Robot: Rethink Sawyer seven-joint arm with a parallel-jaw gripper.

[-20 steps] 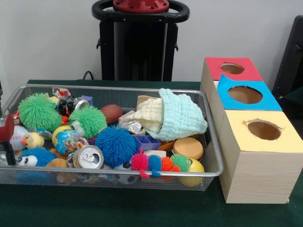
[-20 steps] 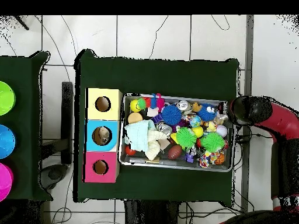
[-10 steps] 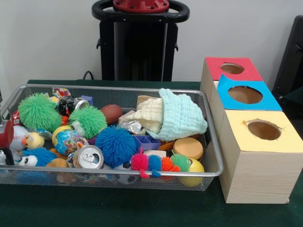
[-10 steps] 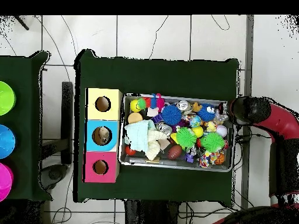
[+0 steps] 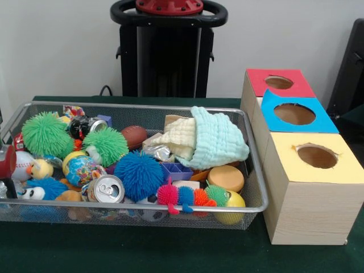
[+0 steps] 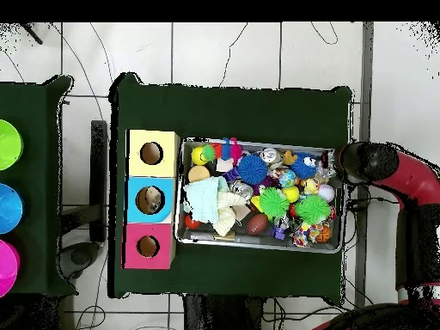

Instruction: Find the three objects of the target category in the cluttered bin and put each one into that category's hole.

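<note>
Bin [image 5: 250,165] packed full; target category not evident to me. Gripper [image 5: 7,165] barely visible beside bin's short end, away from boxes [image 5: 307,170]; cannot tell finger state. Crushed can [image 5: 106,189] at front rim: light, slippery, possibly dented; I'd grasp across body.

Pale wall [image 5: 57,51]; white tiled floor [image 6: 223,51].
</note>
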